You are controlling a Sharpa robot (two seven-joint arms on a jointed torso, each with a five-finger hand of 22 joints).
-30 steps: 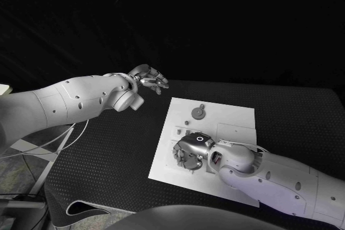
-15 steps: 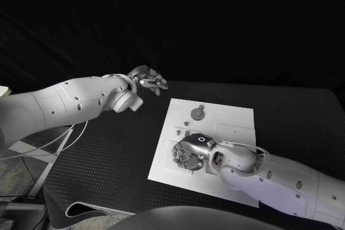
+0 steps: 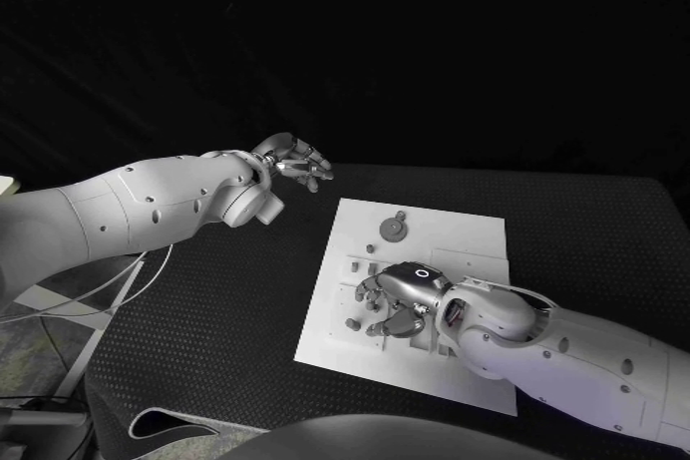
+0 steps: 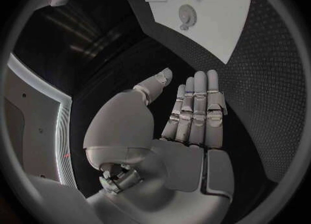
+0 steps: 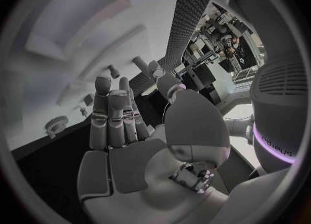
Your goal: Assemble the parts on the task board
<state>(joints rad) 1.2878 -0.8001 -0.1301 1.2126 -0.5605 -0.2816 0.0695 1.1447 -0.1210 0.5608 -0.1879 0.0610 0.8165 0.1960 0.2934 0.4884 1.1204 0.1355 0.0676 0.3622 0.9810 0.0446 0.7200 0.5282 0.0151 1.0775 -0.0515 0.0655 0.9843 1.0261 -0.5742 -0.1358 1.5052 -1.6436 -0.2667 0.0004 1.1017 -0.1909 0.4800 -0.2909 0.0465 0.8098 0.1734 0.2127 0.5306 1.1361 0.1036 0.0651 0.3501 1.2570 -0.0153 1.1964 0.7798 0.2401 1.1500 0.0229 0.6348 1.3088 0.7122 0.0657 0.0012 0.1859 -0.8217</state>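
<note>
The task board (image 3: 432,242) lay mid-frame on the black desk (image 3: 215,300), small parts (image 3: 393,227) looking light, stiff, best pinched by their edges. The right hand (image 3: 396,302) hovered over its lower left, fingers apart, empty; the left hand (image 3: 292,159), upper left, likewise.

My two hands, left (image 3: 292,159) and right (image 3: 391,300), are silver on white arms. The task board (image 3: 446,235) is plain white, its gear-shaped part (image 3: 394,226) grey. The table (image 3: 230,290) under it is black, finely dotted all over.
</note>
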